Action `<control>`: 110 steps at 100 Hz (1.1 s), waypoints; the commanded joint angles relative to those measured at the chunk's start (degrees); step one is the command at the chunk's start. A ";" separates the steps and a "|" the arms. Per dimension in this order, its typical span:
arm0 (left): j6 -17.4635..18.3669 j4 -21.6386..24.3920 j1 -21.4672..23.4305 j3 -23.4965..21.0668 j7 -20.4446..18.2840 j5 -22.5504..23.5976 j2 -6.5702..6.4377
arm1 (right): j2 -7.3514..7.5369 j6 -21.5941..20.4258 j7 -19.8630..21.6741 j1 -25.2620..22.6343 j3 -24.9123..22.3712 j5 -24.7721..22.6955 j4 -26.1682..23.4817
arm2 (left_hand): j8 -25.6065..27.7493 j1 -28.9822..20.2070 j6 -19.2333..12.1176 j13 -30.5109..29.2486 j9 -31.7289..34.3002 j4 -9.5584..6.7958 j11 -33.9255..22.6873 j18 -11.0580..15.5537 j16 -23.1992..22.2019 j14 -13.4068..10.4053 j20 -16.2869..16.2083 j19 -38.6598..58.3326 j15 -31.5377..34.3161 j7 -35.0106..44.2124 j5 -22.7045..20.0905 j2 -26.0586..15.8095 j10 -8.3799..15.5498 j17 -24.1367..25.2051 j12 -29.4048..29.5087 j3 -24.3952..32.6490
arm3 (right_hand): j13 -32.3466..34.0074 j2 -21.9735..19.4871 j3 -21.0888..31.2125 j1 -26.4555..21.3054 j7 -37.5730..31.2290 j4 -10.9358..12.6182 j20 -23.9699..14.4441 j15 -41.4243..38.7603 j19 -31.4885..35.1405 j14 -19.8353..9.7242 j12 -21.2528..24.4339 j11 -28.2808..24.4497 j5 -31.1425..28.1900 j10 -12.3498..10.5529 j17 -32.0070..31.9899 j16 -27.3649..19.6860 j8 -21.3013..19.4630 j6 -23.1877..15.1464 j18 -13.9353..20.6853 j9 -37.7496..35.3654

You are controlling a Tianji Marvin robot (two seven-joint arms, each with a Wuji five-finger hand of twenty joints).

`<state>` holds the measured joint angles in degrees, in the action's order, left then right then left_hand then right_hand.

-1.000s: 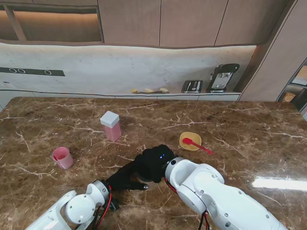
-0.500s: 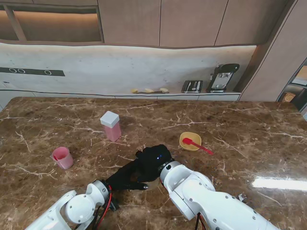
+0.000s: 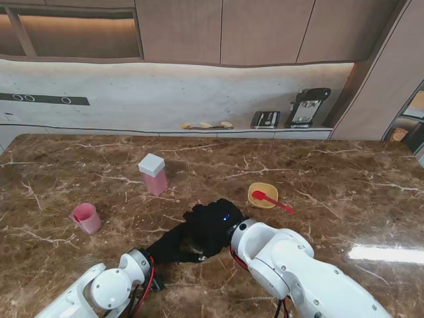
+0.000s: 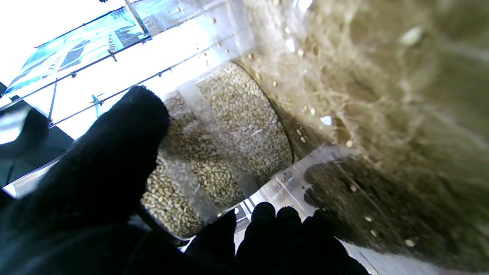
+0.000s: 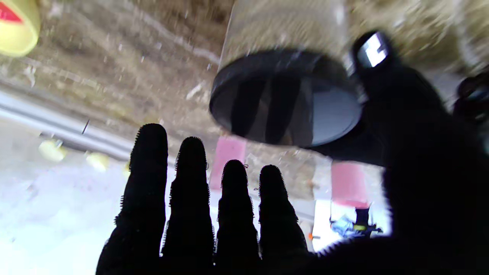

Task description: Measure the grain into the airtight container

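At the lower centre of the stand's view, both black-gloved hands meet over the brown marbled surface (image 3: 344, 179). The left hand (image 3: 173, 244) is wrapped around a clear jar (image 4: 225, 149) filled with pale grain (image 4: 244, 114); in the left wrist view its thumb (image 4: 114, 152) presses one side of the jar while the other fingertips (image 4: 279, 221) curl against the opposite wall, so the hand is clamped on the jar. The right hand (image 3: 213, 224) sits over the top of the same jar, hiding it in the stand's view. In the right wrist view, four fingers (image 5: 191, 179) stand straight and close together, not wrapped on anything, while the thumb side lies beside the jar's dark round lid (image 5: 284, 101); whether the thumb actually touches the lid cannot be told through the blur.

Elsewhere in the stand's view, a pink container with a white lid (image 3: 153, 173) stands upright at centre left, a pink cup (image 3: 86, 217) sits at the left, and a yellow bowl (image 3: 262, 195) with a red spoon (image 3: 270, 199) resting across it lies right of centre.
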<state>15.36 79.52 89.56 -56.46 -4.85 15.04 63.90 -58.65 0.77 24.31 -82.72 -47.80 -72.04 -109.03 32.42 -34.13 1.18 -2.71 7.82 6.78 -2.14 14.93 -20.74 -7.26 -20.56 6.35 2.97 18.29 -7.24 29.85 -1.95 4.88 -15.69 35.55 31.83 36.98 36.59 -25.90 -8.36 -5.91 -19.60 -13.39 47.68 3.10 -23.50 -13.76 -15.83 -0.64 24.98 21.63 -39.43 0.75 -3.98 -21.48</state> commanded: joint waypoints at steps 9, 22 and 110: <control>-0.69 -2.11 1.06 0.56 -0.65 0.25 -0.21 | 1.02 -0.77 3.67 2.42 1.10 2.34 0.70 | 0.36 -1.26 -3.71 0.41 -1.42 -2.08 1.37 -9.92 -0.58 10.20 -4.33 6.18 0.18 -0.15 -0.20 -2.80 -0.58 -3.26 -0.61 -0.03 | -1.93 7.06 13.84 -4.08 1.29 -0.63 -0.54 0.89 -1.85 1.06 1.51 1.14 -1.21 0.40 0.09 -1.46 2.32 -2.36 -0.95 1.51; -0.65 -2.15 1.06 0.53 -0.54 0.29 -0.18 | 1.12 -0.48 3.62 4.01 2.82 3.10 2.28 | 0.56 -1.12 -3.63 0.39 -1.42 -2.07 1.37 -9.95 -0.59 10.22 -4.29 6.24 0.22 -0.04 -0.30 -2.75 -0.59 -3.26 -0.59 0.07 | 0.44 10.95 25.20 -3.62 0.50 -2.61 -0.80 -0.22 -0.88 0.40 1.11 0.20 -2.38 -0.15 2.02 -0.85 2.32 -4.20 -0.54 -0.63; -0.40 -2.32 1.06 0.37 -0.33 0.35 -0.15 | -1.11 14.42 -15.49 0.43 5.93 -4.52 4.73 | 0.80 -1.11 -3.49 0.32 -1.41 -2.06 1.30 -10.03 -0.64 10.34 -3.98 6.59 0.44 -0.17 -0.27 -2.84 -0.59 -3.33 -0.72 -0.08 | 17.56 -13.52 6.42 31.27 -7.03 1.18 9.69 -6.10 15.04 1.05 -3.16 -5.70 -6.93 -1.05 19.18 4.10 1.29 -1.05 -3.25 -14.86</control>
<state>15.66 79.29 89.50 -56.54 -4.72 15.09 63.93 -60.10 14.66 7.48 -81.36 -41.36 -78.05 -102.23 32.54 -34.13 2.10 -2.71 7.82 6.33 -2.12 14.93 -20.74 -7.26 -20.61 6.35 2.97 16.84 -6.67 28.63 -1.95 4.88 -15.69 35.54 52.46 24.24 41.90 2.35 -16.89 -7.05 -10.96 -21.31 64.34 2.76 -28.02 -21.62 -24.38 -1.32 45.98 27.52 -39.00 0.02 -5.06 -38.47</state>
